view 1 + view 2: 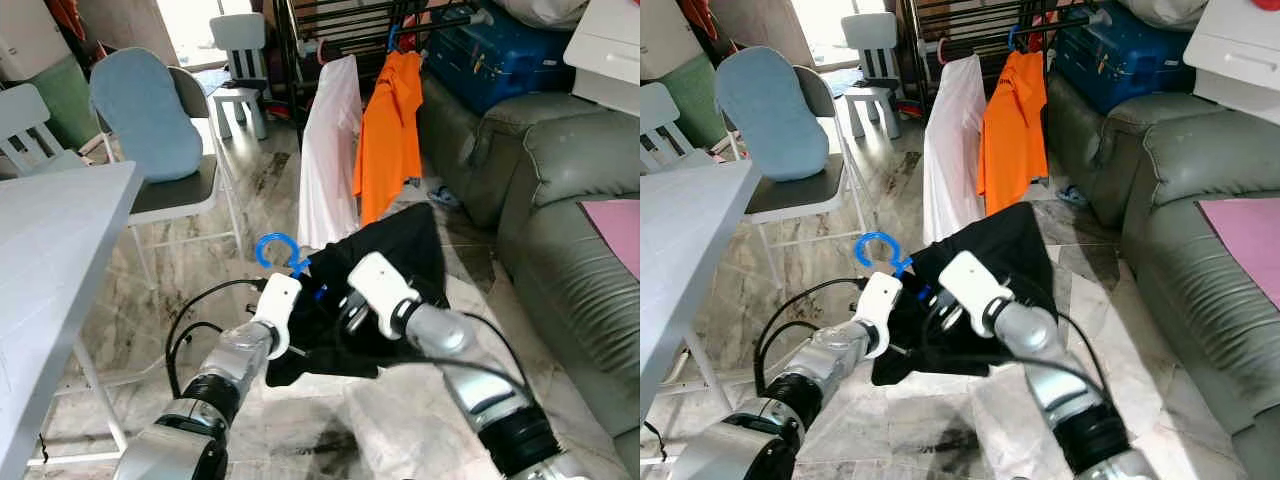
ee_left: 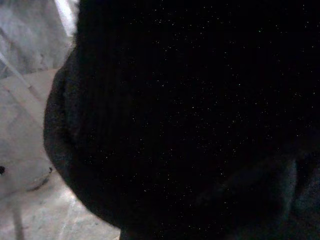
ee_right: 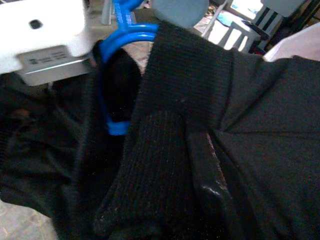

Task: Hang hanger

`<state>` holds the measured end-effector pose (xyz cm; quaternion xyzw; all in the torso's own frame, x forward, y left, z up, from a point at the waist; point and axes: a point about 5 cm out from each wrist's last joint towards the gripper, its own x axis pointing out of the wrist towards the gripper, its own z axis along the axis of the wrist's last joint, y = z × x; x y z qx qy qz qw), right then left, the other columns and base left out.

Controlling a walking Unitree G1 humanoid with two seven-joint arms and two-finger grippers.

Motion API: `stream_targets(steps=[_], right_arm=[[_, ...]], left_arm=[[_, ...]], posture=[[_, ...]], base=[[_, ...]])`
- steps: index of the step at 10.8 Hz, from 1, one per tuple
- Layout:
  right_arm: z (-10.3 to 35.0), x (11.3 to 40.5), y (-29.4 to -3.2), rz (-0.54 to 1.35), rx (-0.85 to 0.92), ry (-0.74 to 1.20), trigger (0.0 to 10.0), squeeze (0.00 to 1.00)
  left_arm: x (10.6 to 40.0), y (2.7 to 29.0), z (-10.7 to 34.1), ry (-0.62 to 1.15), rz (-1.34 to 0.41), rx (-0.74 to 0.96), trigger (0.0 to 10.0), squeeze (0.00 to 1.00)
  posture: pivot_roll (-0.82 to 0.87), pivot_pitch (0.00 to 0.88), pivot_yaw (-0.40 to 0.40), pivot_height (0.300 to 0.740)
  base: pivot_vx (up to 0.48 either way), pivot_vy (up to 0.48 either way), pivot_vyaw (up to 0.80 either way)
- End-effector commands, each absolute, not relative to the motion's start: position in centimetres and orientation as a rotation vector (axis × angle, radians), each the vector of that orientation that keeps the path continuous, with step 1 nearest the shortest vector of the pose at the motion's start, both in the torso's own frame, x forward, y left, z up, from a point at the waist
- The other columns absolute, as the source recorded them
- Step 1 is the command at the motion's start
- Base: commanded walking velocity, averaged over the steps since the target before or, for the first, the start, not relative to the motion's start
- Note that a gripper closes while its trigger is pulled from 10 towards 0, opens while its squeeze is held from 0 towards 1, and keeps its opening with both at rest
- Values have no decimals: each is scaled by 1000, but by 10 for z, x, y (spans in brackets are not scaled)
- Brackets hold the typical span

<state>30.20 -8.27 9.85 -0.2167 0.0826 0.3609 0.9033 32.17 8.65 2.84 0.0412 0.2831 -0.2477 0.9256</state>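
Observation:
A black knitted garment (image 1: 405,250) hangs on a blue plastic hanger whose hook (image 1: 272,250) stands upright above the floor in front of me. My left gripper (image 1: 300,292) sits just below that hook, buried in the black cloth, and its wrist view is dark with fabric. My right gripper (image 1: 347,316) reaches in from the right and is shut on the garment's ribbed collar (image 3: 165,145), with one black finger (image 3: 210,185) showing under the knit. The blue hanger (image 3: 112,80) runs beside the left wrist's white housing (image 3: 42,35).
A dark drying rack (image 1: 345,22) stands ahead, holding a white garment (image 1: 328,150) and an orange shirt (image 1: 390,130). A grey-green sofa (image 1: 570,200) lies right, with a blue suitcase (image 1: 500,55) behind it. A chair with a blue cushion (image 1: 150,120) and a white table (image 1: 50,240) stand left.

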Motion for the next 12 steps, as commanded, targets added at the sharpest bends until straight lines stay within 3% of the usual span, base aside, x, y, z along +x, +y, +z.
stream_targets(steps=[1, 3, 4, 5, 7, 9, 12], right_arm=[[67, 275, -46, 948, -414, 281, 0, 0], [66, 277, -51, 941, -392, 283, 0, 0], [65, 281, -63, 872, -392, 287, 6078, 0], [63, 284, -72, 836, -409, 295, 10000, 1000], [59, 290, -93, 753, -536, 272, 10000, 1000], [76, 311, -126, 563, -585, 181, 10000, 1000], [87, 325, -148, 445, -647, 123, 10000, 1000]], left_arm=[[347, 53, 85, 330, -599, 24, 0, 0], [347, 51, 86, 325, -608, 30, 0, 0], [348, 55, 86, 306, -592, 69, 39, 0], [348, 57, 88, 293, -584, 41, 784, 0], [347, 62, 88, 250, -590, 65, 980, 0], [349, 74, 98, 114, -609, 125, 471, 0], [351, 90, 100, 74, -633, 225, 0, 0]], posture=[[-234, 0, 122, 740], [-235, 0, 121, 740], [-236, 0, 122, 740], [-234, 0, 122, 740], [-234, 0, 122, 740], [-240, 0, 123, 740], [-239, 0, 122, 740]], base=[[0, 0, 0], [0, 0, 0], [0, 0, 0], [0, 0, 0], [0, 0, 0], [0, 0, 0], [0, 0, 0]])
